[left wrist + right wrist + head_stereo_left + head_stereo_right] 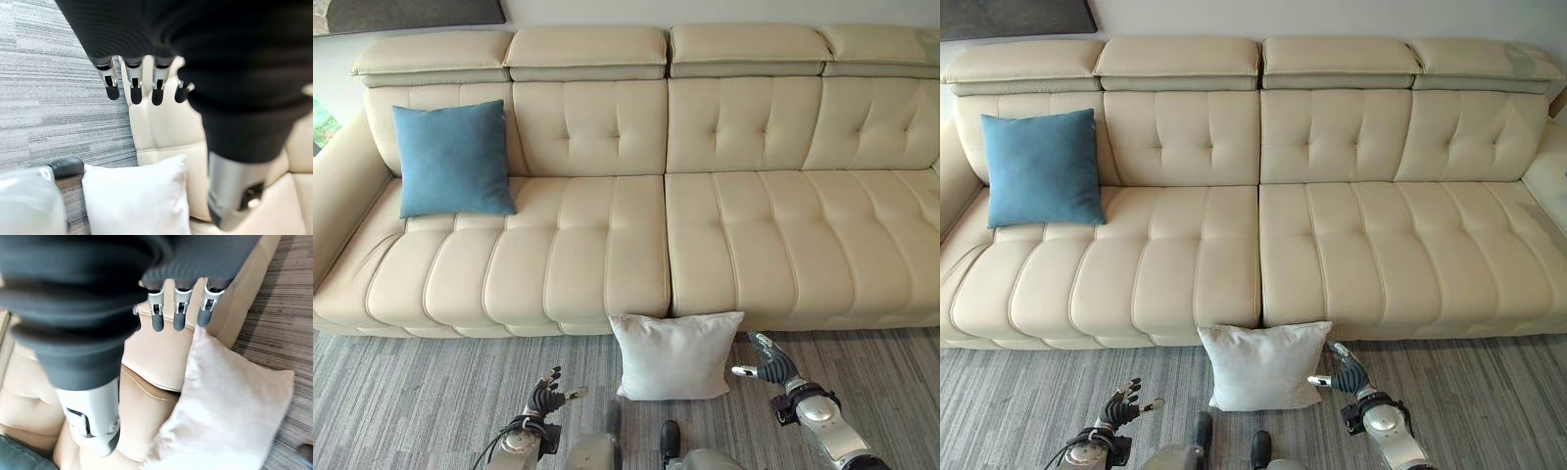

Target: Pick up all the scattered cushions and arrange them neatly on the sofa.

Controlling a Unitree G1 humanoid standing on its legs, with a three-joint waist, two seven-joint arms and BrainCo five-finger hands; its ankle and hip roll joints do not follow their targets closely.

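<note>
A white cushion (674, 354) stands on the floor, leaning against the front of the cream sofa (607, 245); it also shows as the white cushion (137, 198) and the white cushion (230, 406) in the wrist views. A blue cushion (452, 159) rests upright against the backrest at the sofa's left end. My right hand (767, 364) hovers just right of the white cushion, fingers (178, 316) straight and holding nothing. My left hand (545, 397) is low on the left of it, a short gap away, its fingers (134, 85) loosely extended and empty.
Grey striped carpet (401, 392) covers the floor in front of the sofa. The sofa's seats (783, 235) in the middle and on the right are bare. Its left armrest (342, 186) rises beside the blue cushion.
</note>
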